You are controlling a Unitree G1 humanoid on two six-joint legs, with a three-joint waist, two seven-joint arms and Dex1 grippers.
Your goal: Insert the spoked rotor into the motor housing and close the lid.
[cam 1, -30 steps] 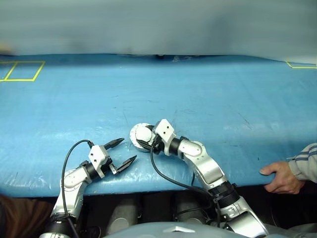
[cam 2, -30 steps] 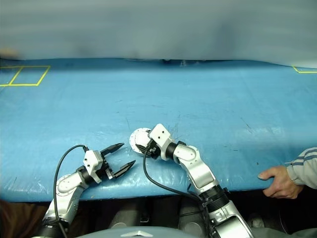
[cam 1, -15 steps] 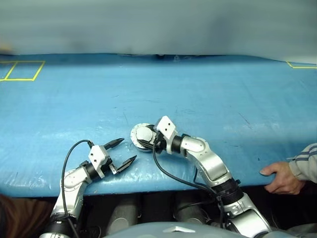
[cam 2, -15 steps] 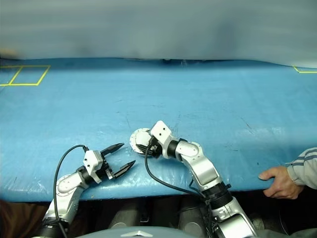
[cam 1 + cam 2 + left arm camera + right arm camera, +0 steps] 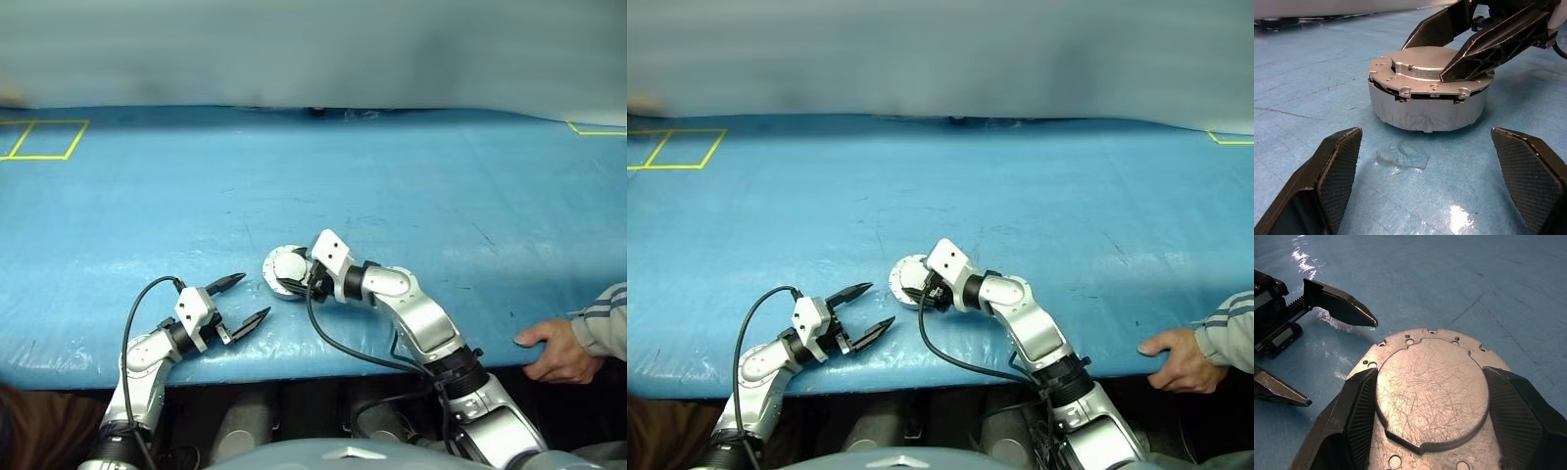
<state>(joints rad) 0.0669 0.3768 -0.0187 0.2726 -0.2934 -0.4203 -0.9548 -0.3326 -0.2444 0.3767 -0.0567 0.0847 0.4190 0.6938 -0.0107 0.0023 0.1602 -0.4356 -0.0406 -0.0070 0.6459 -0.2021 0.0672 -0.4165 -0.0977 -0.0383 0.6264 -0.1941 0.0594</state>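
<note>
The motor housing (image 5: 1425, 110) stands as a short grey drum on the blue table near its front edge, with the lid (image 5: 1415, 66) lying flat on top, plain grey face up. My right gripper (image 5: 294, 277) reaches over it from the right. Its black fingers (image 5: 1359, 406) lie spread on the lid's rim, one on each side of the raised round centre (image 5: 1432, 391). My left gripper (image 5: 255, 295) hovers open just left of the housing and points at it, with nothing between its fingers. The spoked rotor is hidden.
A person's hand (image 5: 554, 348) rests on the table's front edge at the right. Yellow tape squares (image 5: 39, 137) mark the far left of the blue table (image 5: 411, 176). A small wet patch (image 5: 1400, 159) lies between my left gripper and the housing.
My right gripper has moved a little to the right. The housing under it has slid slightly to the right. The left arm has kept still.
</note>
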